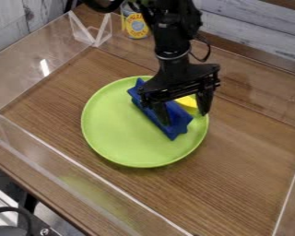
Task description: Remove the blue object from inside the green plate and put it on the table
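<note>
The black mechanical hand (176, 103) was spread wide over the royal-blue ridged block (164, 114), which lay beneath it inside the round lime-green plate (123, 136). Bare brown wood-grain desk (236, 161) stretched beyond the plate's low rim, to the picture's right of the hand.

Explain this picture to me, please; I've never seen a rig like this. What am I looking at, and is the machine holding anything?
The black machine coming in from the top is a single robot arm. The one current picture comes from a camera looking down at the table from outside the arm. On the wood-grain top lies a round green plate. In it sit a blue block and, partly hidden behind the arm, something yellow. The arm ends in a claw, its fingers spread wide over the block. It seems to hold nothing, though whether a finger touches the block I can't tell from this angle.
</note>
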Controlling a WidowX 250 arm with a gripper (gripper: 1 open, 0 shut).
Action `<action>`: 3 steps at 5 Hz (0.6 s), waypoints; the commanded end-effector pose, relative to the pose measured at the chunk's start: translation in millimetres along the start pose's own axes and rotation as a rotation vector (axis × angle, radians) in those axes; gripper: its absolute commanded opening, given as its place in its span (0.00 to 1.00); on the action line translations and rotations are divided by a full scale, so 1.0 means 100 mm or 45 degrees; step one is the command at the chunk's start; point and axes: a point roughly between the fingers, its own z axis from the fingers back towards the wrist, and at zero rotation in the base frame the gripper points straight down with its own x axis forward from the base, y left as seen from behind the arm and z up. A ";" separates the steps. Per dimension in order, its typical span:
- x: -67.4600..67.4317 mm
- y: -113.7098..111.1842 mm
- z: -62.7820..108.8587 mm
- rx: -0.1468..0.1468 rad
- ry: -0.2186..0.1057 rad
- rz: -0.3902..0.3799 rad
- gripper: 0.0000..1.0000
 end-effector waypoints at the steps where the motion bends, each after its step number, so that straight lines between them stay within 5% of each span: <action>1: 0.08 -0.07 0.09 -0.049 -0.060 0.001 1.00; 3: 0.12 -0.09 -0.05 -0.040 -0.072 0.015 1.00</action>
